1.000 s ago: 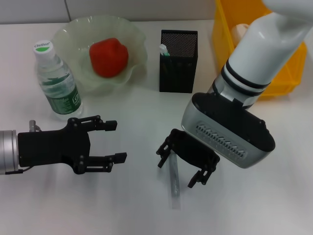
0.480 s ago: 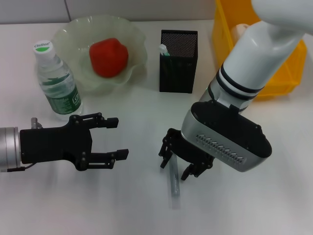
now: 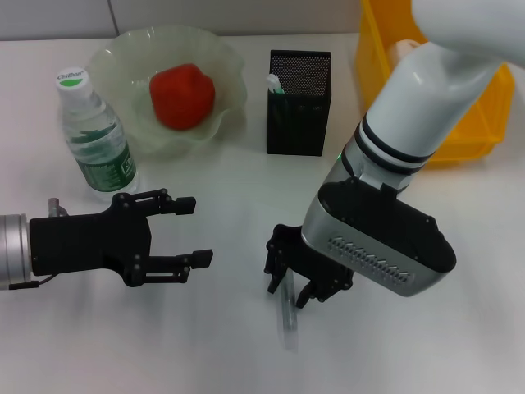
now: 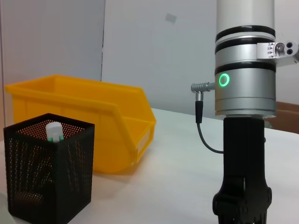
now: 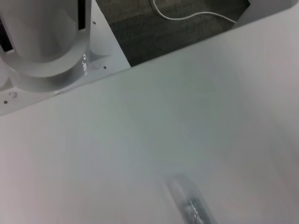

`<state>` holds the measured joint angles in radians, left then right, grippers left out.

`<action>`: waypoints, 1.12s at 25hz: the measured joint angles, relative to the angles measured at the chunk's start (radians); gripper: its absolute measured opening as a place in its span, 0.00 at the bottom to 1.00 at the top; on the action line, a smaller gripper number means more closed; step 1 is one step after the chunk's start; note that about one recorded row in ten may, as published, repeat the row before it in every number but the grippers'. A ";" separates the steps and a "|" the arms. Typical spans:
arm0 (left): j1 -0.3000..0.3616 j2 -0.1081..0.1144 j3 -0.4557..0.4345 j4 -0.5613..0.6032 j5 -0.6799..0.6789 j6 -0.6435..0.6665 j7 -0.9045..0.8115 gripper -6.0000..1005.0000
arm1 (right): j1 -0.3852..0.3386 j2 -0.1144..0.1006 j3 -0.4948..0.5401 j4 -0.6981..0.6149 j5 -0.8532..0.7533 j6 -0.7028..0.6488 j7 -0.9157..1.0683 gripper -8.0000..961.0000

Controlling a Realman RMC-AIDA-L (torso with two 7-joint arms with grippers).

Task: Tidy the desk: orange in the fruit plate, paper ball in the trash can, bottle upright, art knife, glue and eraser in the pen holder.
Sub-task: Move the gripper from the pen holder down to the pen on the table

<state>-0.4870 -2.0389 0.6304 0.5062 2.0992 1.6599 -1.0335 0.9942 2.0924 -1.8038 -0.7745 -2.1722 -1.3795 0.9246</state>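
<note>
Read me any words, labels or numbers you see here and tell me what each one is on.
Bottle cap: a short printed word, too small to read.
Bottle, green label: print too blurred to read.
Right arm's wrist scale: fine tick marks, no readable numbers.
Nothing else carries text.
</note>
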 joint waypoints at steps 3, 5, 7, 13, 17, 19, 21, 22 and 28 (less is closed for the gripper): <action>-0.001 0.000 0.000 0.000 0.000 0.000 0.002 0.81 | 0.003 0.000 -0.001 0.001 0.001 -0.004 0.000 0.42; -0.004 0.000 0.000 0.000 -0.001 -0.002 0.004 0.81 | 0.006 0.000 -0.003 0.007 0.001 -0.008 0.000 0.38; -0.005 0.000 0.000 0.000 -0.001 -0.002 0.004 0.81 | 0.009 0.000 -0.005 0.011 0.002 -0.008 0.000 0.36; -0.007 -0.001 0.000 0.000 -0.001 -0.003 0.005 0.81 | 0.033 0.000 -0.012 0.046 0.011 -0.009 0.000 0.31; -0.007 -0.002 0.000 0.000 -0.001 -0.002 0.005 0.81 | 0.035 0.000 -0.017 0.046 0.012 -0.009 0.000 0.31; -0.007 -0.003 0.000 0.002 -0.001 -0.001 0.006 0.81 | 0.035 0.000 -0.022 0.048 0.014 -0.010 0.000 0.30; -0.008 -0.004 0.001 0.010 -0.001 0.001 0.005 0.81 | 0.038 0.000 -0.027 0.054 0.019 -0.010 -0.001 0.30; -0.008 -0.004 0.001 0.010 -0.001 0.001 0.005 0.81 | 0.041 0.000 -0.030 0.059 0.024 -0.011 -0.002 0.29; -0.004 -0.007 0.001 0.015 -0.001 0.002 0.006 0.81 | 0.047 0.000 -0.046 0.071 0.048 -0.016 -0.007 0.28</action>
<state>-0.4913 -2.0461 0.6318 0.5213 2.0984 1.6618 -1.0280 1.0414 2.0924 -1.8496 -0.7035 -2.1246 -1.3953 0.9179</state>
